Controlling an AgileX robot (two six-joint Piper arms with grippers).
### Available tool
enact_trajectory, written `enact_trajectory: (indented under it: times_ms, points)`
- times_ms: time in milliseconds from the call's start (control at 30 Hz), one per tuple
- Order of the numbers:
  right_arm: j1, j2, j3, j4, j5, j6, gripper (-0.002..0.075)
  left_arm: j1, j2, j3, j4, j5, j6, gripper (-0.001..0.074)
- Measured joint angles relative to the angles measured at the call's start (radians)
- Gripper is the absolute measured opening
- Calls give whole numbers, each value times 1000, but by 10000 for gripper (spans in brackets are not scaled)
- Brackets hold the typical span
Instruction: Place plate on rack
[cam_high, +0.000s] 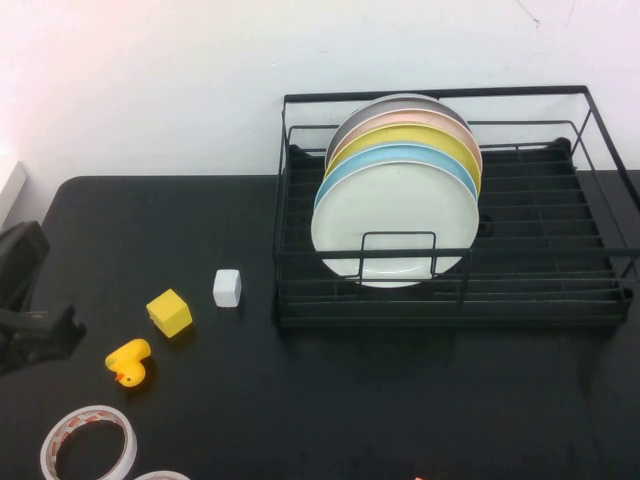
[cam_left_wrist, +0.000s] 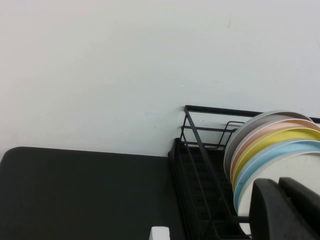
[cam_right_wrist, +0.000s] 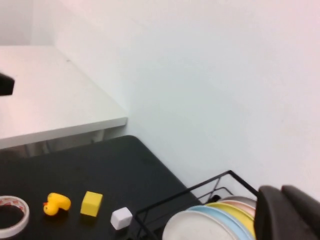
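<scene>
High view: white plate (cam_high: 394, 225) already stands upright in the rack (cam_high: 590, 300), frontmost of the stack, touching the light blue plate (cam_high: 345, 172) behind it, with yellow plate (cam_high: 400, 137) further back. My left gripper (cam_high: 40, 335) is raised at the left table edge, well apart from the rack; it's closed. My right gripper (cam_right_wrist: 290, 212) shows only in the right wrist view, raised above the plates; also closed, and it doesn't look like it's holding anything. Risks: the plate leans on its neighbours, so a bump to the rack frame on retreat could rock or tip the stack forward. Clutter on the table: yellow cube (cam_high: 169, 312), white cube (cam_high: 227, 288), rubber duck (cam_high: 129, 361), tape roll (cam_high: 88, 445), all left of the rack, none blocking it.
</scene>
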Motion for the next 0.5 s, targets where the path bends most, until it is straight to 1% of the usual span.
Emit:
enact_trajectory:
  times_ms: [167,367,433,500]
  points:
    - [0,-204,162,-16,-27,-3,3,0,0,0,0,0,0,-1]
    - [0,-364,280,-44,-7,-3,1,0,0,0,0,0,0,-1]
    - [0,-405,314,-74,0,33,1,0,0,0,0,0,0,-1]
    - [0,-440,357,-135,-2,114,1,0,0,0,0,0,0,-1]
